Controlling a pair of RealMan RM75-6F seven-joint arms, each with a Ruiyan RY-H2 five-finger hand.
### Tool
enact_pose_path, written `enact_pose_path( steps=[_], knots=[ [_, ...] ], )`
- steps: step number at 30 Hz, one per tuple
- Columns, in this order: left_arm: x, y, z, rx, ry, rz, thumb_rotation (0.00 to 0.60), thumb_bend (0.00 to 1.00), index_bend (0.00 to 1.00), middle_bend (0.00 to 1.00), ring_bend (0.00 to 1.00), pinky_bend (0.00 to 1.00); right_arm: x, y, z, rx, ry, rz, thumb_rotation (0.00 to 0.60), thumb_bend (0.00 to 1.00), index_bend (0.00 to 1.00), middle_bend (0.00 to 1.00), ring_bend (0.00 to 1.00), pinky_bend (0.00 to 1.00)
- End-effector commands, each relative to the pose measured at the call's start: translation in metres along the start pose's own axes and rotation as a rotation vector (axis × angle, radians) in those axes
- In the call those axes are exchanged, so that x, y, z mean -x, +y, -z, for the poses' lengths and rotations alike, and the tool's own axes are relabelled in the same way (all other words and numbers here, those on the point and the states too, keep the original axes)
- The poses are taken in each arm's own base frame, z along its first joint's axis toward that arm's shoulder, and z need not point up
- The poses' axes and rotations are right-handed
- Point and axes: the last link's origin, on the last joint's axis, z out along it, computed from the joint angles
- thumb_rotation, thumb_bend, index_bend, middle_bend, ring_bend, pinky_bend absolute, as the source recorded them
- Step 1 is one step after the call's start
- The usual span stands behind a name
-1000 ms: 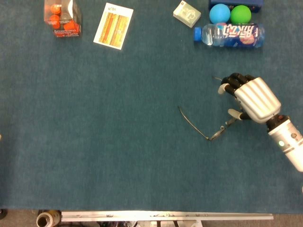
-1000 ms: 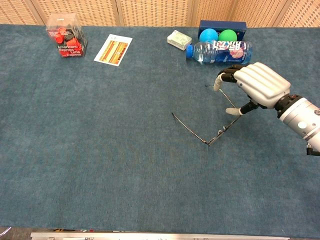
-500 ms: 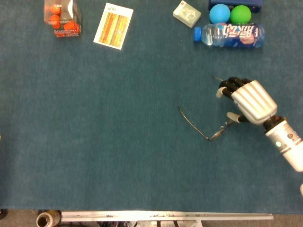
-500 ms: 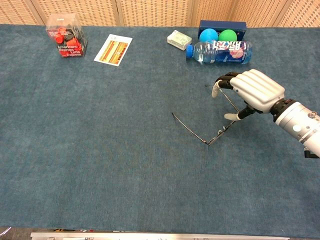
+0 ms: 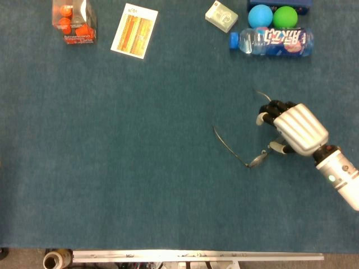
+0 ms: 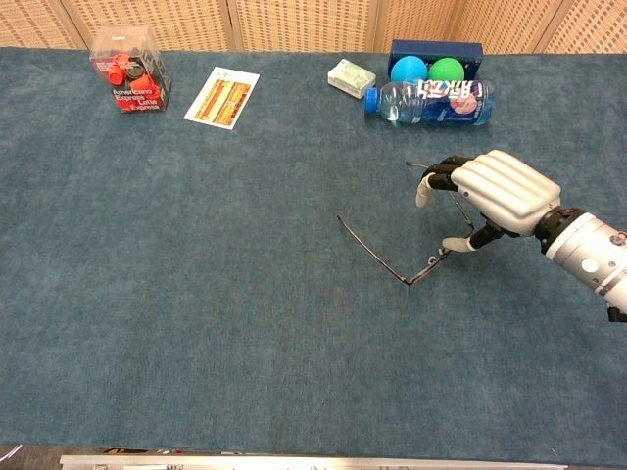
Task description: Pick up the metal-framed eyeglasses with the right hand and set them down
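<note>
The metal-framed eyeglasses [image 5: 233,148] [image 6: 377,251] lie on the blue table cloth at right of centre, with one thin temple stretching left. My right hand [image 5: 294,128] [image 6: 502,188] hovers low over their right part and hides the far lens and hinge. Its fingers [image 6: 424,190] curl down over the other temple. The thumb's tip [image 6: 455,244] sits at the frame front, and a gap stays between thumb and fingers. The glasses rest on the cloth. My left hand shows in neither view.
Along the far edge lie a water bottle [image 5: 272,41], a blue ball [image 5: 259,15] and a green ball [image 5: 285,17] in front of a box, and a small white packet [image 5: 221,15]. A card [image 5: 134,30] and a clear box of red pieces [image 5: 74,21] are far left.
My right hand has come lower and nearer to me over the glasses, its finger pose about the same. The glasses have shifted only a trace to the right.
</note>
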Motion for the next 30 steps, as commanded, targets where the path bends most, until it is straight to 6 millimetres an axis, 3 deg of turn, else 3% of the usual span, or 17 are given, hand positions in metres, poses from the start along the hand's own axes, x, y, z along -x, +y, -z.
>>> enact_pose_path(
  steps=[1,16,30],
  knots=[
    [0.000,0.000,0.000,0.000,0.001,0.000,0.600,0.04,0.49,0.47,0.48,0.63,0.002,0.000,0.003,0.001,-0.012,0.001,0.600,0.12,0.41,0.34,0.26,0.47],
    [0.002,0.000,0.000,-0.003,-0.006,0.000,0.600,0.04,0.49,0.47,0.48,0.63,0.007,-0.004,0.023,-0.002,-0.054,-0.005,0.600,0.12,0.41,0.34,0.26,0.47],
    [0.002,0.001,0.000,-0.003,-0.009,-0.003,0.600,0.04,0.49,0.47,0.48,0.63,-0.019,-0.008,0.054,0.021,0.016,-0.011,0.600,0.12,0.41,0.34,0.26,0.47]
  ],
)
